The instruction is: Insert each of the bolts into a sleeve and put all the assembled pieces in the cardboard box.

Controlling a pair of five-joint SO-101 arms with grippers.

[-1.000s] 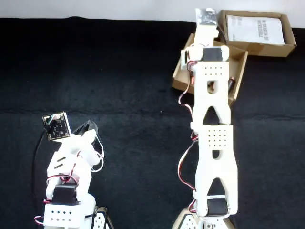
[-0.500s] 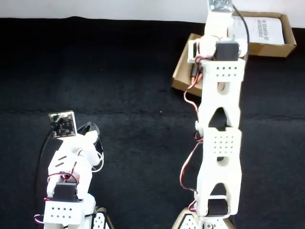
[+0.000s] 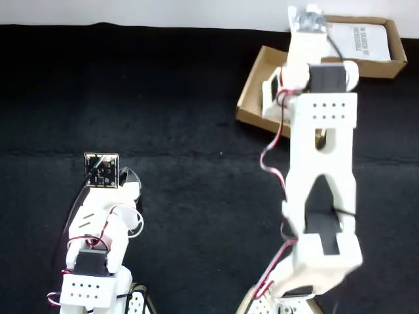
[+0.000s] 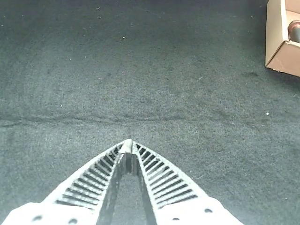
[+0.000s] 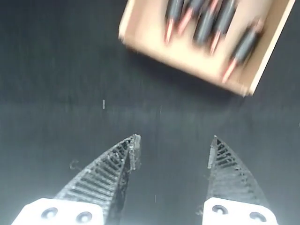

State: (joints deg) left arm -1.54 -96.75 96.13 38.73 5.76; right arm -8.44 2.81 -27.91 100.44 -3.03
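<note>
The right arm [image 3: 321, 196] lies right across the cardboard box [image 3: 256, 82], covering most of its inside. From the right wrist, the box runs off the frame edge and the pieces [image 5: 206, 21] smear into dark streaks, count unclear. The left wrist catches one box corner, with a piece end [image 4: 294, 28] clipped.

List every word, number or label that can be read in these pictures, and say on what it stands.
On the paper in the far box: lines of dark print, too small to read.
On the cardboard box and the pieces in it: no text to be seen.
Nothing else bears readable text.
</note>
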